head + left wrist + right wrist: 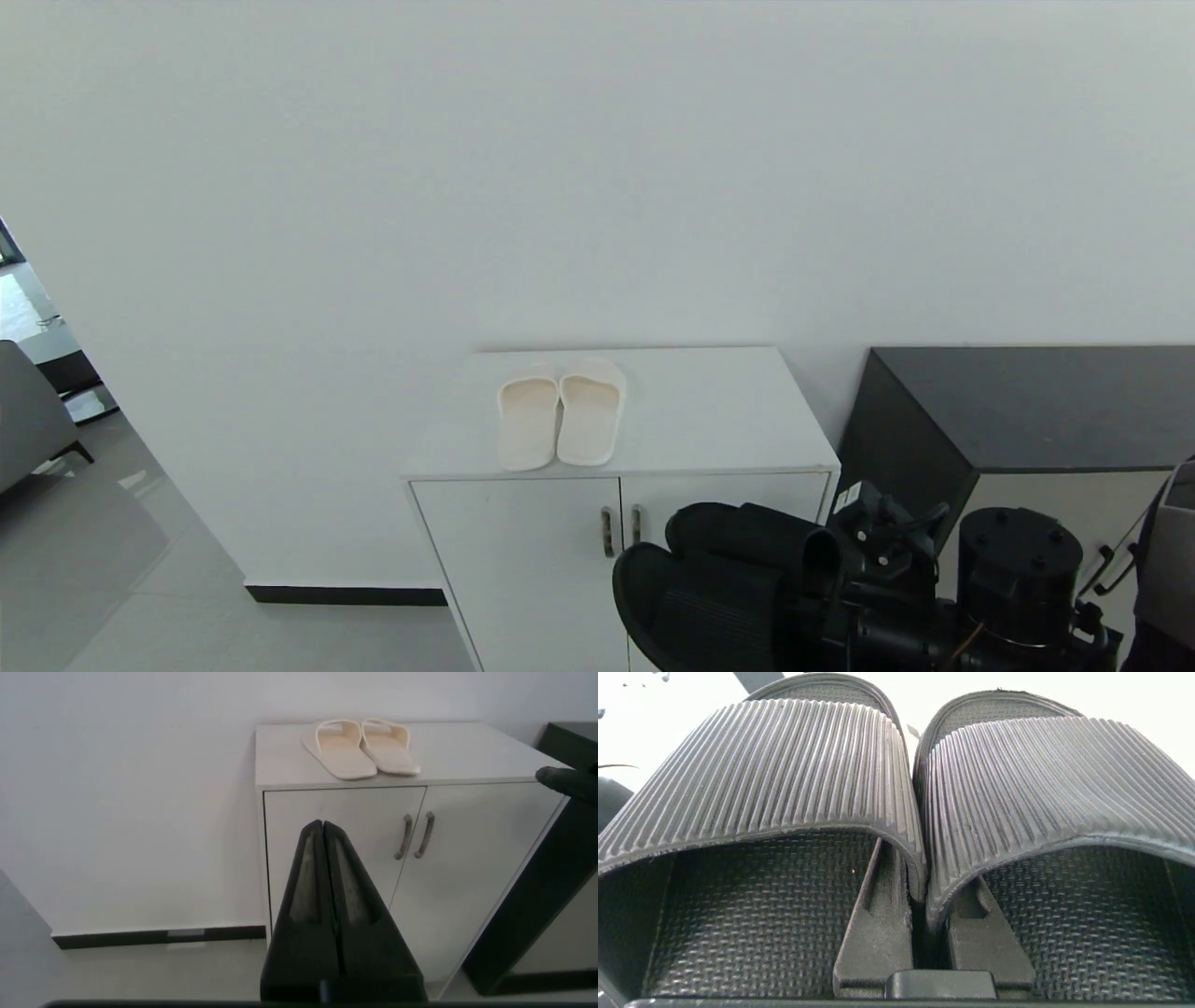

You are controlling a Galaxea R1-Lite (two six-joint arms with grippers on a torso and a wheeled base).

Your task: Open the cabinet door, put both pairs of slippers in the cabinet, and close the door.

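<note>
Where we grip: right tool [920, 905] clamped on black slippers [728, 569], apparently by inner edges.
Left tool [323, 835]: closed, empty.
Cabinet [709, 411]: shut, cream slippers [560, 420] on top.

White cabinet [709, 411] [467, 747] stands on grey tiled floor [187, 616], back against white wall. Flat top carries one pair of cream slippers [579, 420] [363, 747]. Pair lies on left half of top, the two side by side and touching, soles down, straps toward far wall, heels close to near edge. Right half of top bare. Both doors [523, 560] below shut, handles [608, 530] meeting at middle.
</note>
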